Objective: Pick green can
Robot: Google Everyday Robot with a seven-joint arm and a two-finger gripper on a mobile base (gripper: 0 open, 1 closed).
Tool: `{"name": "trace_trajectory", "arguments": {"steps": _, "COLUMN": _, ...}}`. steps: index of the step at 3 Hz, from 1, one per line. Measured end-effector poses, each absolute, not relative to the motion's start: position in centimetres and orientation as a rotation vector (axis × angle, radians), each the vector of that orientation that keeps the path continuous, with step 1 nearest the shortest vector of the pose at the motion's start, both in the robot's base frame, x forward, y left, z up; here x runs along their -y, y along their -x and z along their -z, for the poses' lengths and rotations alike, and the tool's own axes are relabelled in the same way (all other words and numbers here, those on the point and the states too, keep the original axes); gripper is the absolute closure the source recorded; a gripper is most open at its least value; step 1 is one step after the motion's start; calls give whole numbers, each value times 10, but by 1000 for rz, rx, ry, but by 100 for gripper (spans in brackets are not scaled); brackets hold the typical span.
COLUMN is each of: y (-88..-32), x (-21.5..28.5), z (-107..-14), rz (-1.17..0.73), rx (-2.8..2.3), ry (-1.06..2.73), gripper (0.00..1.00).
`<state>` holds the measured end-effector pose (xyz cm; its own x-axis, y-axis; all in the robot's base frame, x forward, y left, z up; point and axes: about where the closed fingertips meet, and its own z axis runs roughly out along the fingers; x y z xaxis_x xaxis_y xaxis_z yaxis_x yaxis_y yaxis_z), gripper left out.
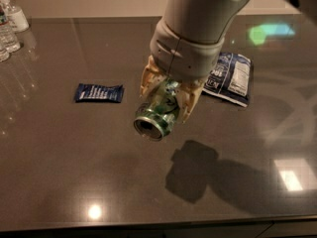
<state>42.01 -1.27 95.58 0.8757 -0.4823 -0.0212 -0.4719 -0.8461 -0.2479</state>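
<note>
Camera view: the hand (167,103) is closed on the can (156,117), with tan fingers (147,81) pressing it from either side. The can hangs clear of the table (59,157), tipped on its side with its silver top toward the camera. A small bag (98,92) lies nearby, a larger bag (232,78) lies behind the hand, and bottles (10,29) stand at the far corner.
</note>
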Motion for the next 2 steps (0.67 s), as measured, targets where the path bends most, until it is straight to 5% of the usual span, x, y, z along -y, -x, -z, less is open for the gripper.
{"name": "trace_trajectory", "arguments": {"steps": 2, "y": -431, "x": 12, "z": -990, "rz": 146, "rx": -729, "ry": 2744, "gripper": 100}}
